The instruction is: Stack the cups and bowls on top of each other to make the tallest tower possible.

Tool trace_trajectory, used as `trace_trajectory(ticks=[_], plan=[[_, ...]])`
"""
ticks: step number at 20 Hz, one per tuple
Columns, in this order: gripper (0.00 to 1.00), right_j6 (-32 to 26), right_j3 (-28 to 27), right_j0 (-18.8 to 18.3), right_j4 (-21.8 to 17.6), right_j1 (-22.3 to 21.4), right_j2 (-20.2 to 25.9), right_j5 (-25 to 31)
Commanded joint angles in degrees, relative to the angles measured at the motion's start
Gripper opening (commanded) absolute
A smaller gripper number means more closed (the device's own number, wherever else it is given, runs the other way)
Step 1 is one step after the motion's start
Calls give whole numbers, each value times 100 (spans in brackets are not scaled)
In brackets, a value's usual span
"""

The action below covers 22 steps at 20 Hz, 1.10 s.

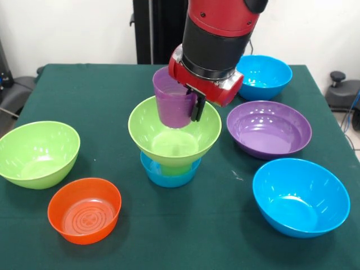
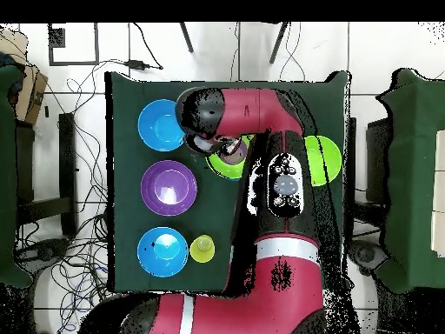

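The translucent purple plastic cup [image 1: 173, 102] is held over the glossy lime green bowl [image 1: 175, 131], which rests on a green cup above the small blue bowl [image 1: 167, 174] near the middle of the green surface [image 1: 185, 236]. To seat it well, centre it, keep it upright, and let go gently. The hand [image 1: 191, 104] is clenched on the purple cup's rim, one black finger [image 1: 198, 107] showing outside
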Motion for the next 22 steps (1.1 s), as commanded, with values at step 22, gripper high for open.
trace_trajectory(ticks=[22], plan=[[0,-443,879,-251,-80,-251,325,-951]])
